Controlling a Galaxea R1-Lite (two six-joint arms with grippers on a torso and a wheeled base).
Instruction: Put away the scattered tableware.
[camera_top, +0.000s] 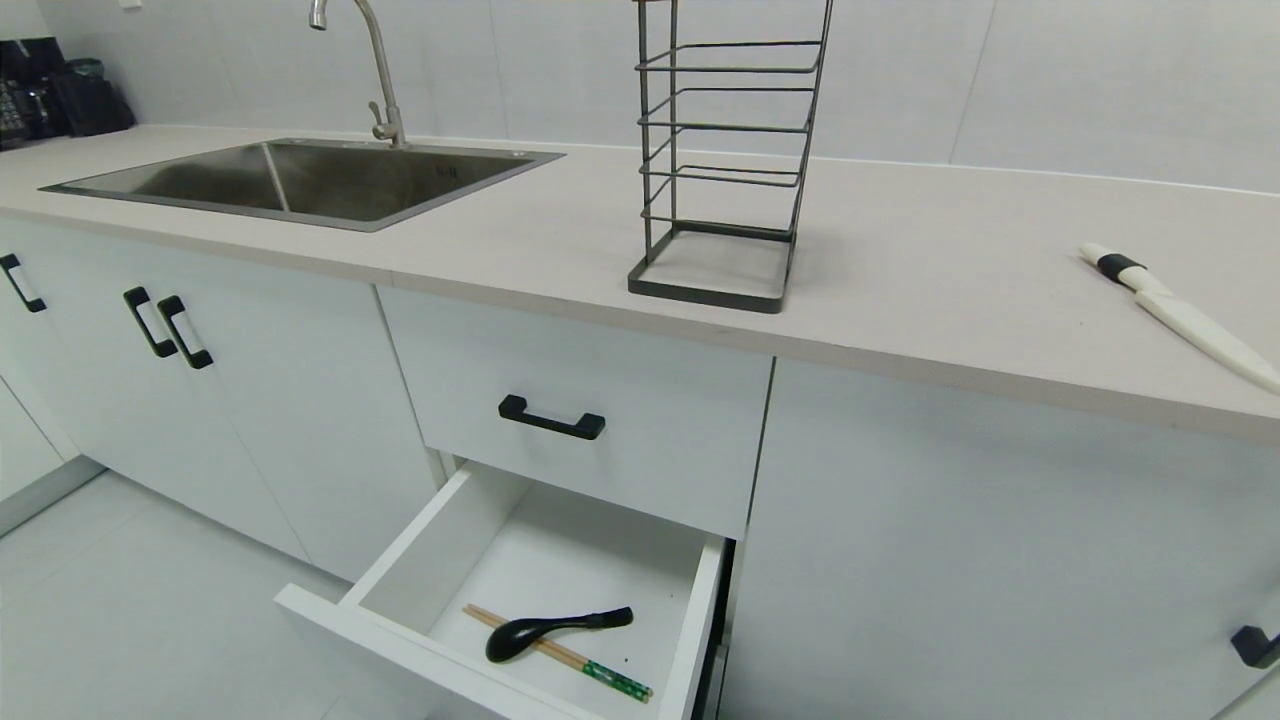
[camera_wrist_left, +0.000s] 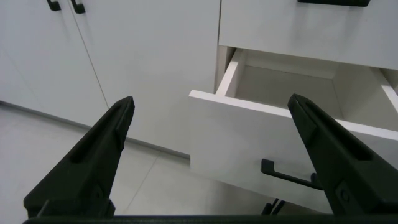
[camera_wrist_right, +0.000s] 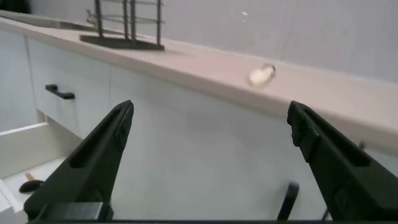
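Your counter (camera_top: 950, 280) runs across the top, with the wire rack (camera_top: 700, 292) standing upright on it. Below, the drawer (camera_top: 420, 650) is pulled out. Your left gripper (camera_wrist_left: 210, 102) sits low, facing that drawer's front panel, fingers spread wide and holding nothing. Your right gripper (camera_wrist_right: 210, 107) is below the counter edge, facing the cabinet front, also wide open and empty. The white knife (camera_top: 1180, 318) lies on the counter, well right of the rack. In the drawer, the black spoon (camera_top: 515, 638) lies across the chopsticks (camera_top: 600, 675).
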